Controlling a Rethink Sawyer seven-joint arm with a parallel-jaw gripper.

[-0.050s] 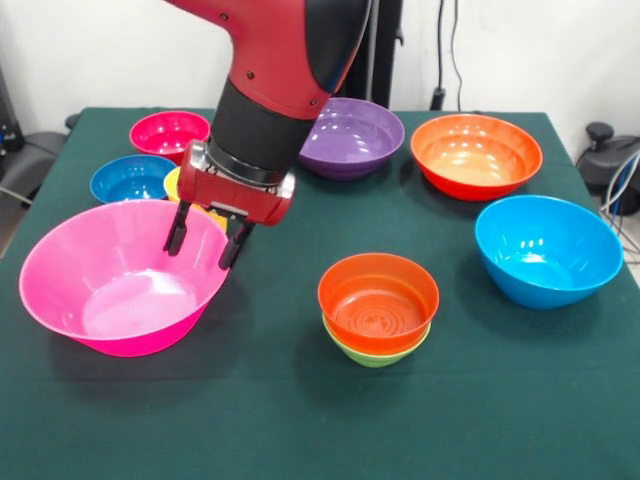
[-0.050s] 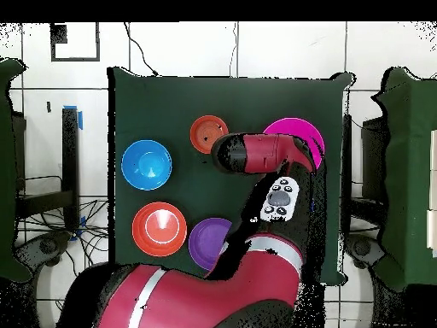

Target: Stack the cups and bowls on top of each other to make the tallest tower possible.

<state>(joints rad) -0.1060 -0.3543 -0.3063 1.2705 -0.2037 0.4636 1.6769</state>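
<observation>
Front view: gripper (image 1: 206, 241) spread, empty, over pink bowl (image 1: 120, 280); orange-red bowl (image 1: 378, 300) nested in green bowl (image 1: 375, 353).

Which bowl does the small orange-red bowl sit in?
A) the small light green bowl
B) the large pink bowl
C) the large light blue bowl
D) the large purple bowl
A: in the front view the small orange-red bowl is nested in the small light green bowl, whose rim shows just beneath it, and the pair stands apart from the other bowls.
</observation>
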